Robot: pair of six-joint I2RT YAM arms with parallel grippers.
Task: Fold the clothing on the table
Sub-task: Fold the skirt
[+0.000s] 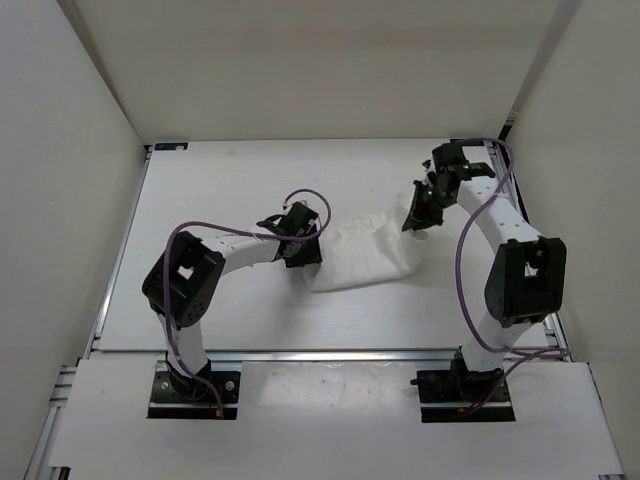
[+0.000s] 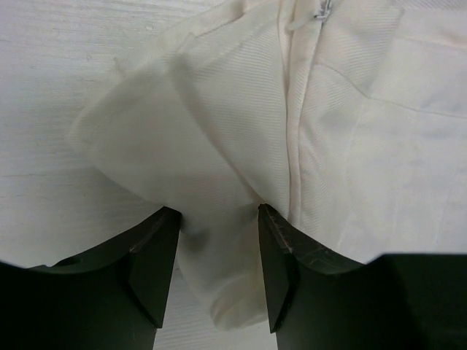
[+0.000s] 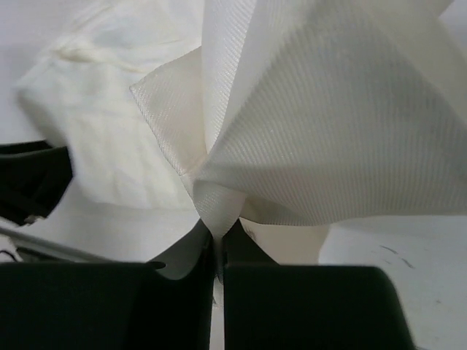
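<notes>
The clothing (image 1: 365, 258) is a rumpled white garment lying between the two arms on the table (image 1: 230, 190). My left gripper (image 1: 308, 250) sits at its left edge. In the left wrist view the left gripper (image 2: 217, 255) is open, its jaws standing on either side of a rolled fold of the clothing (image 2: 241, 109), low over the tabletop. My right gripper (image 1: 415, 218) is at the garment's upper right corner. In the right wrist view the right gripper (image 3: 219, 233) is shut on a pinched tip of the clothing (image 3: 328, 131), which fans upward from the jaws.
Aluminium rails run along the table's left edge (image 1: 120, 250) and right edge (image 1: 520, 190), with white walls close around. A white board (image 1: 330, 420) covers the near side by the arm bases. A zipper pull (image 2: 321, 9) shows on the garment. The left gripper's dark body (image 3: 33, 182) shows in the right wrist view.
</notes>
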